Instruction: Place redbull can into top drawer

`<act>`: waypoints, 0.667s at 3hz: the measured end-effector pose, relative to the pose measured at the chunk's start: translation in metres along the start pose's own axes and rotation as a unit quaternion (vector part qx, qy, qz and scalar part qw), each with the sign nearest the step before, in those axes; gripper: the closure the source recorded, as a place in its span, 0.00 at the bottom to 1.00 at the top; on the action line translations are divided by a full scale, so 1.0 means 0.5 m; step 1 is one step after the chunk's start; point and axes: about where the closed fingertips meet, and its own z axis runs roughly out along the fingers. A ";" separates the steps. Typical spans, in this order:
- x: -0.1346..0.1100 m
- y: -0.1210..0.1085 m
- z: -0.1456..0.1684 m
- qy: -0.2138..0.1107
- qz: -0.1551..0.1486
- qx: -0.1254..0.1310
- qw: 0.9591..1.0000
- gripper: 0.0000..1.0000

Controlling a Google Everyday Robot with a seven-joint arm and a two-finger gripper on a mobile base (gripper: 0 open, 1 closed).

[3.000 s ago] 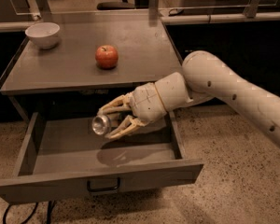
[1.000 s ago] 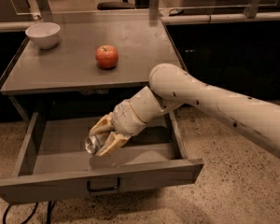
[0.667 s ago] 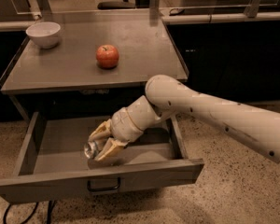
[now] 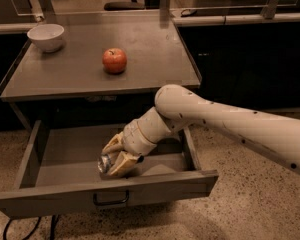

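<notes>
The redbull can (image 4: 104, 164) sits loose in the opening pincer (image 4: 113, 156) inside the top drawer (image 4: 60, 156).

Matt grey metal top drawer (image 4: 155, 186); inside, claw (image 4: 109, 161) releases shiny metal redbull can (image 4: 103, 164); glossy apple (image 4: 114, 60).

Can (image 4: 104, 163): slim, silvery, shiny top facing the lower left, lying tilted close to horizontal. It is loose between the two tan fingers of the gripper (image 4: 111, 160), low inside the drawer at centre front, just behind the front panel.

Drawer (image 4: 160, 188): grey metal, wide and shallow, pulled fully open below the tabletop. Dark curved handle (image 4: 110, 200) centred on its front panel.
</notes>
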 end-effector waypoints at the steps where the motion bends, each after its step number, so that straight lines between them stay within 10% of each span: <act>1: -0.001 0.000 0.001 -0.001 -0.001 0.000 1.000 0.62; 2: -0.001 0.000 0.001 -0.001 -0.001 0.000 1.000 0.39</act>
